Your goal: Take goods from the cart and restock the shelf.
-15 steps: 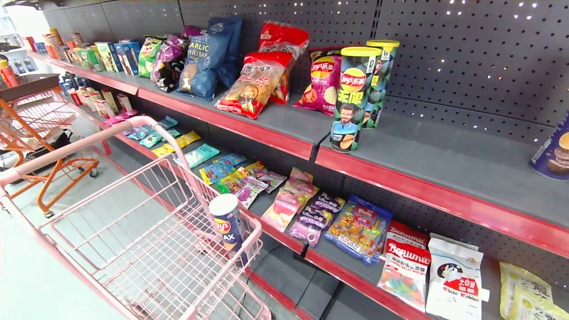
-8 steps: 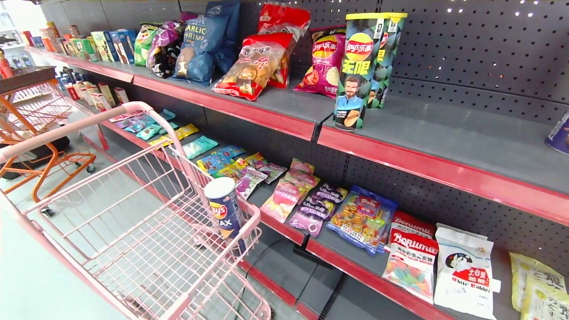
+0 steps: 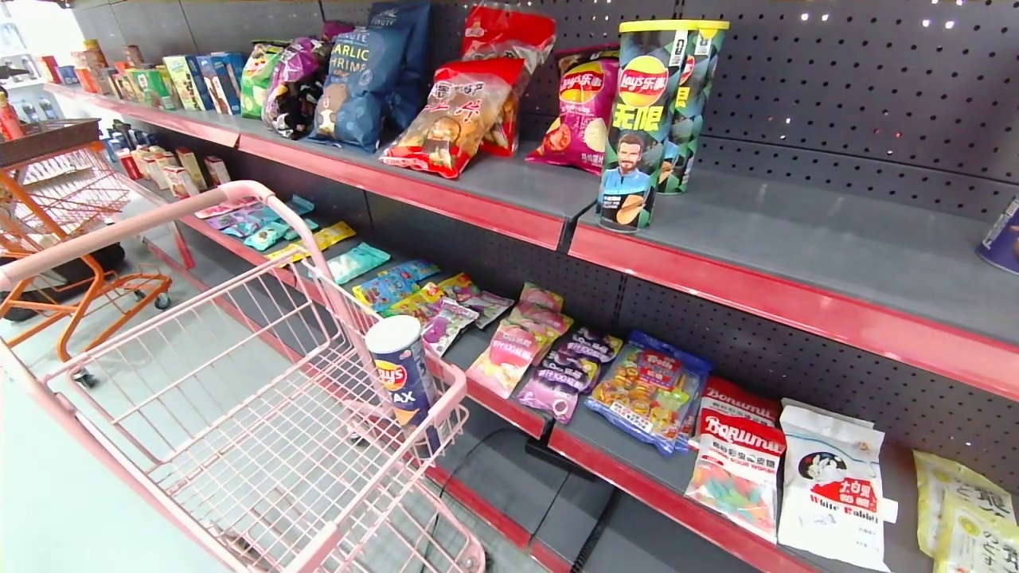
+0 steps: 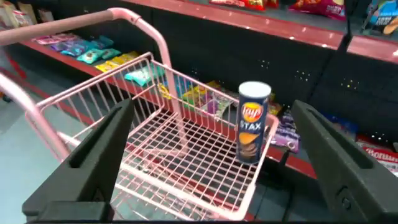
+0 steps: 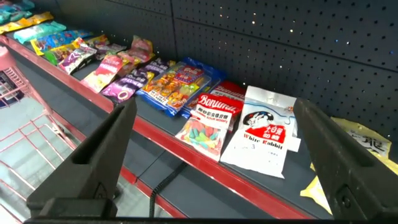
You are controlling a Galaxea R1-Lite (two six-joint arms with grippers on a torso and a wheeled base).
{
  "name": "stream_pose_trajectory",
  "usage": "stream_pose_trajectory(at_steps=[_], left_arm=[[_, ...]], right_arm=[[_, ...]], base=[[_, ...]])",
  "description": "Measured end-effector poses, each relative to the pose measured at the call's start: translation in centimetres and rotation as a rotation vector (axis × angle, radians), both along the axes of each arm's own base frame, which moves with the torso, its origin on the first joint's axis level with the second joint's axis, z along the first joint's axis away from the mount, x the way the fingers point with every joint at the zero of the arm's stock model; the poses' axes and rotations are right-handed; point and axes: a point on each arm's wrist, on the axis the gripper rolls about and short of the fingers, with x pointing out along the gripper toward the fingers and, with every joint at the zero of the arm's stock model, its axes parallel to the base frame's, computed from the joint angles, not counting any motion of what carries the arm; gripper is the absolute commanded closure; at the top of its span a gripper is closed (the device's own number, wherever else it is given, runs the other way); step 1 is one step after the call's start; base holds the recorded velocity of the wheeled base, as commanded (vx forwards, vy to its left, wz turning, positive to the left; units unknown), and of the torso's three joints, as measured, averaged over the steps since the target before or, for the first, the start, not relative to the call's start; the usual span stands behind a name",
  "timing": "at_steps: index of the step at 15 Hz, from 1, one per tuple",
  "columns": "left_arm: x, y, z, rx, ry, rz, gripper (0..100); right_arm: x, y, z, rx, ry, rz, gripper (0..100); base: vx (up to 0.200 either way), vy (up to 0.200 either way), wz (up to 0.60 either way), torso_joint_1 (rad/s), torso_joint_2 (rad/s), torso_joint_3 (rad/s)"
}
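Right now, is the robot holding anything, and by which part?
Nothing is held. Both the left end effector and the right end effector are open and empty; the blue cylindrical chip can stands untouched in the pink wire cart.

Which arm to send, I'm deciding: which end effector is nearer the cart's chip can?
Left. Left end effector hangs by the cart, facing the can; right end effector faces the lower shelf.
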Motion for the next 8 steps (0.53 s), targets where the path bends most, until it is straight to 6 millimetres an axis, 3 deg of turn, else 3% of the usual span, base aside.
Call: stream_pose_trajectory(at_steps=[1,3,5,8], left_arm=[[2.5,-0.1,1.5,-0.007,0.022,-0.001,0],[7.9,-0.4,2.7,-0.015,0.056,-0.02,0],[13.3,-0.7,1.2,-0.014,0.111,-0.068,0],[18.9,-1.3,-2.5,-0.011,0.191,-0.129,0]], right_arm=[[0.0,0.0,0.0,0.0,0.0,0.0,0],[0.0,0.0,0.0,-0.001,0.0,0.0,0],[0.0,0.0,0.0,0.0,0.0,0.0,0],[0.0,0.0,0.0,-0.001,0.0,0.0,0]], base=[[0.0,0.0,0.0,0.0,0.0,0.0],[0.0,0.0,0.0,0.0,0.0,0.0],[0.0,0.0,0.0,0.0,0.0,0.0],[0.0,0.0,0.0,0.0,0.0,0.0]])
